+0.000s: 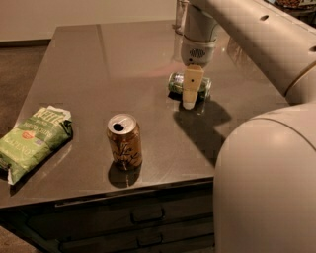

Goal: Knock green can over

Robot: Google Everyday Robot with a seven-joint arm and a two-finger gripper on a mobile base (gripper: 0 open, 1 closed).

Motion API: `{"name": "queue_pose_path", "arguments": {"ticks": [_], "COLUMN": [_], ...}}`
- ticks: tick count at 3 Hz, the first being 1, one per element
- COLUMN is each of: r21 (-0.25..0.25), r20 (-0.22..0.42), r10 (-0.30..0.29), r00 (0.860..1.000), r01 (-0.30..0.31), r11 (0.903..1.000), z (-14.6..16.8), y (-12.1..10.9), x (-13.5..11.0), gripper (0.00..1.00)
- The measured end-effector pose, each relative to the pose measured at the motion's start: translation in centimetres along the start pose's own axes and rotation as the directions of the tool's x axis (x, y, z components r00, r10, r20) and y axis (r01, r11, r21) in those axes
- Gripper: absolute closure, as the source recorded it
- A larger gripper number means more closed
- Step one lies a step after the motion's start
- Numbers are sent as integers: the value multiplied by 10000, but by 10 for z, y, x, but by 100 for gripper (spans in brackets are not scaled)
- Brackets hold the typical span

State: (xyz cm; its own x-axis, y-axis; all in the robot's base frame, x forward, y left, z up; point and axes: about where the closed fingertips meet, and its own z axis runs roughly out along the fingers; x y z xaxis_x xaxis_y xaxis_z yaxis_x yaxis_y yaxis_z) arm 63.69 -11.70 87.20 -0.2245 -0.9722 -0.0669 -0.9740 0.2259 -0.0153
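Observation:
The green can (pixel 175 82) lies on its side on the dark table (pixel 98 74), right of the middle, its long axis running left to right. My gripper (pixel 189 100) hangs down from the pale arm (pixel 198 34) directly in front of the can's middle and covers that part of it. The gripper tip sits some way above the tabletop at the can's near side.
A brown-gold can (pixel 124 142) stands upright near the front edge. A green chip bag (pixel 33 141) lies at the front left corner. A clear glass (pixel 180 15) stands at the back. My pale body (pixel 266 188) fills the lower right. Drawers (pixel 143 217) sit under the table.

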Motion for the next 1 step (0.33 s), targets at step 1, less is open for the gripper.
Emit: {"name": "queue_pose_path", "arguments": {"ticks": [1], "r21": [1], "r20": [1], "r10": [0], "r00": [10000], "r01": [0], "r11": [10000], "z": [0], "y": [0], "x": [0], "gripper": [0]}}
